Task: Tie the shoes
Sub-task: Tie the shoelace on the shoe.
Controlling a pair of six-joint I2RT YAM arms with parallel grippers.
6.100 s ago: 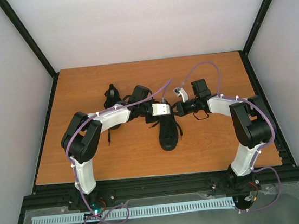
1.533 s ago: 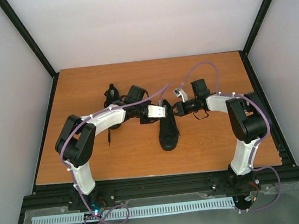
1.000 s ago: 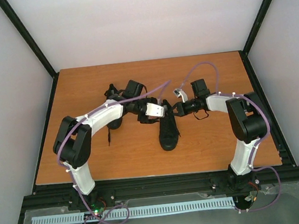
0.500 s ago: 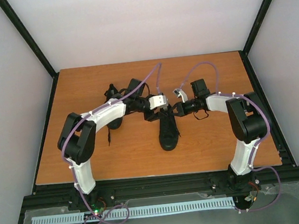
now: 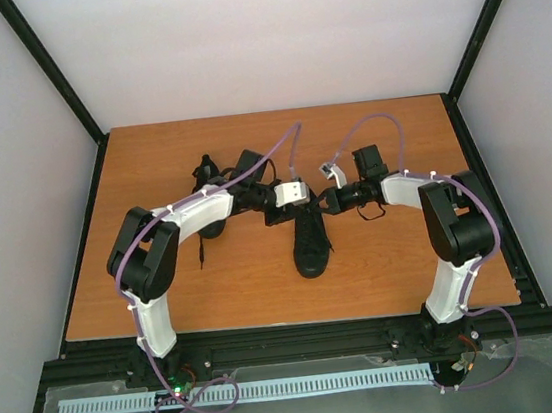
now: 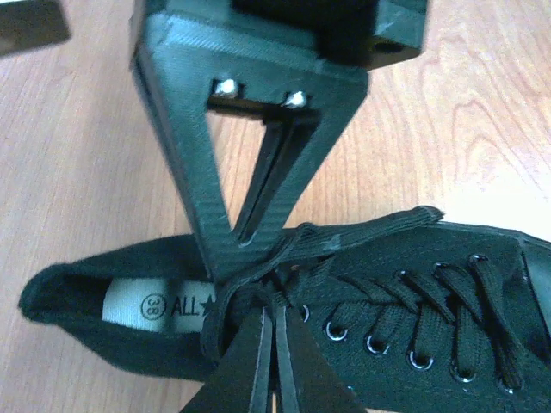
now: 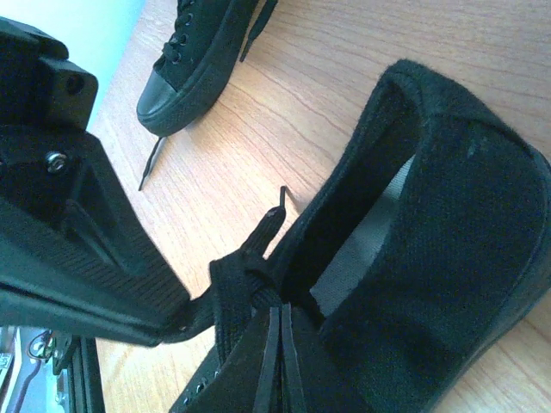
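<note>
One black canvas shoe lies near the middle of the wooden counter, its toe pointing toward the arm bases and its open heel end toward the far side. The two arms meet over that heel end. The left fingers are pressed fully together at the top of the tongue, pinching a bunched piece of the flat black lace where it crosses the shoe's mouth. The right fingers are also closed tight. They come in from the opposite side with their tips touching the same knot of lace, and a band of it wraps just in front of them. A short lace end sticks up beside the shoe's collar. Inside the shoe a pale insole label shows a circled "38" followed by "ALL" and a star; the rest of the print is hidden under the lace and fingers. Metal-ringed eyelets run down the laced front, with the lace crossed through them. The second shoe, equally black with a rubber toe cap, sits apart toward the counter's left side, partly under the left arm in the overhead view. One of its thin lace tips trails loose on the wood.
</note>
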